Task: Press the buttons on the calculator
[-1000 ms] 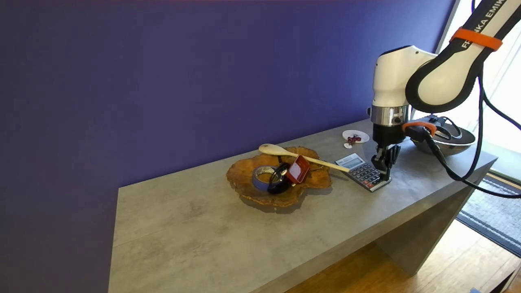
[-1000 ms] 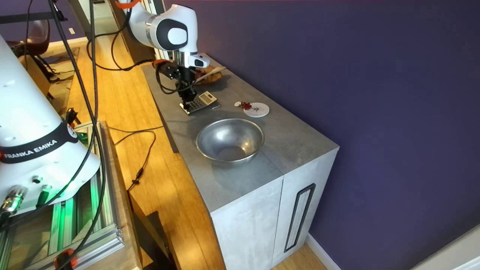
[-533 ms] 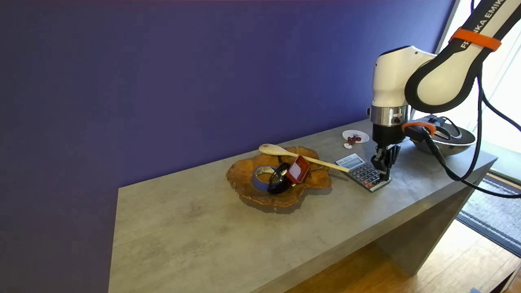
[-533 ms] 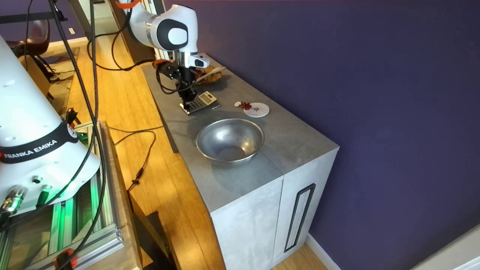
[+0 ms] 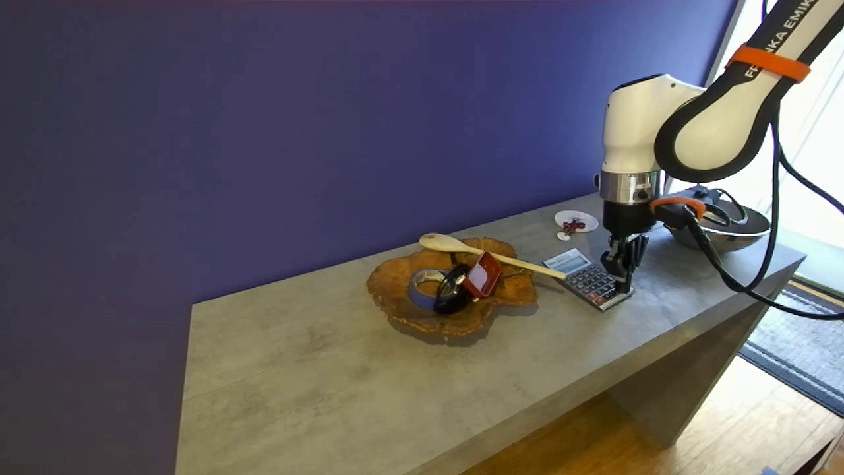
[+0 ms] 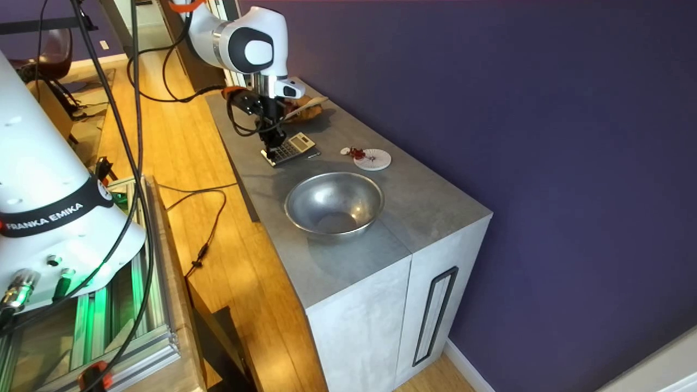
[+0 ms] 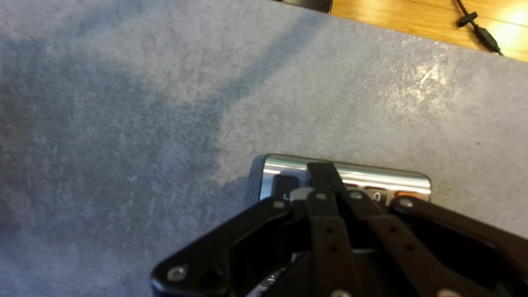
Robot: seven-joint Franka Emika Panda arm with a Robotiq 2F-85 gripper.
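In an exterior view, left to right on the desk (image 5: pixel 297 369): a wooden tray (image 5: pixel 390 276) with a spoon (image 5: pixel 514 262) across it, a white dish (image 5: pixel 587 220), the calculator (image 5: pixel 583 276), buttons (image 5: pixel 597 284) up. Opposite its display (image 5: pixel 569 262), the gripper (image 5: pixel 622 287) points down, jaws together, contact with a button hard to judge. Rightmost, a bowl (image 5: pixel 728 243).

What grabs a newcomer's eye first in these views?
Probably the white robot arm, upper right in an exterior view, its closed gripper pointing down at the end of the calculator opposite its display. Next, likely the shiny steel bowl on the grey counter in an exterior view, and the brown wooden tray with a long spoon laid across it.
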